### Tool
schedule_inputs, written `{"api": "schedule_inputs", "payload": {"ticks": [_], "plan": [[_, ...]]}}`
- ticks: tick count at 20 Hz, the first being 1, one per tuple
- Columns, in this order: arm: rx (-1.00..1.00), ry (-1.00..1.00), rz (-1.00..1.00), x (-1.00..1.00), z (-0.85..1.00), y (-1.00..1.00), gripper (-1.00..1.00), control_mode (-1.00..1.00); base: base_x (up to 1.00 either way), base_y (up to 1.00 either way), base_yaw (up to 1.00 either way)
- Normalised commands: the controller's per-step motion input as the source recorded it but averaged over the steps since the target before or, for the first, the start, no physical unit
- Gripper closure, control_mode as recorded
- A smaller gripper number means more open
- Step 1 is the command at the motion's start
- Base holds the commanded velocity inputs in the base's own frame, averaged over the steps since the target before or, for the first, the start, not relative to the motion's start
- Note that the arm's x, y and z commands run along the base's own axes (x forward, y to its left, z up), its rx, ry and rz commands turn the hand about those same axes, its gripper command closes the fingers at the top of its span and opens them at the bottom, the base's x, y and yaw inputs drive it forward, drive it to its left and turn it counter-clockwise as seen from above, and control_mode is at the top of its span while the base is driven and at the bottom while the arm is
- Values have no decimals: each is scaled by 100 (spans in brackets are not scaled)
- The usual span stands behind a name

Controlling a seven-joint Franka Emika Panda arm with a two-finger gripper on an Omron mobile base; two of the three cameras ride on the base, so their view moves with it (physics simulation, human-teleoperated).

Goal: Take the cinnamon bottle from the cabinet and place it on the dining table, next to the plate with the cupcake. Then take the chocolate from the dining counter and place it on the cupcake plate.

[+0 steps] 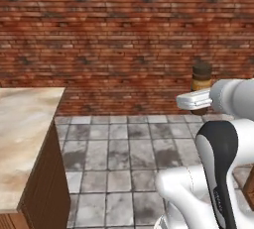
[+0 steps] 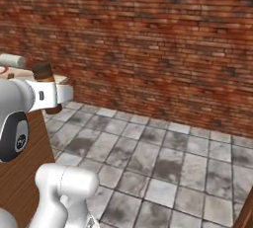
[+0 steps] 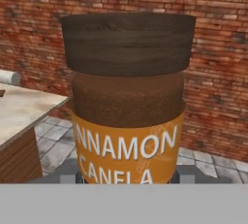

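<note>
Matt wood-grain cap [image 3: 127,41] on cinnamon bottle [image 3: 127,116]

Cinnamon bottle [image 3: 127,106]: dark brown cap, orange label.

Cinnamon bottle [image 3: 127,106]: orange label [image 3: 127,155] carries white capitals, upper line "NNAMON" with the first letters cut off at the bottle's edge, lower line "CANELA". No other text legible.

Bottle: the cinnamon bottle [image 1: 202,77] is standing upright in the air at the right, dark cap up, against the brick wall [image 1: 109,34]
Gripper: the gripper [image 1: 201,105] is closed around its lower part, fingers largely hidden
Bench: a marble-topped bench [image 1: 22,134] is lying at the left, well apart
Floor: grey tiles [image 1: 119,163] are stretching between them
</note>
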Motion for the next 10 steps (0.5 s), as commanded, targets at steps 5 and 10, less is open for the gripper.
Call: {"api": "schedule_inputs", "payload": {"ticks": [5, 10], "plan": [[0, 0, 0, 0, 0, 0, 100, 100, 95, -35, -4], [0, 0, 0, 0, 0, 0, 100, 100, 100, -25, 0]]}}
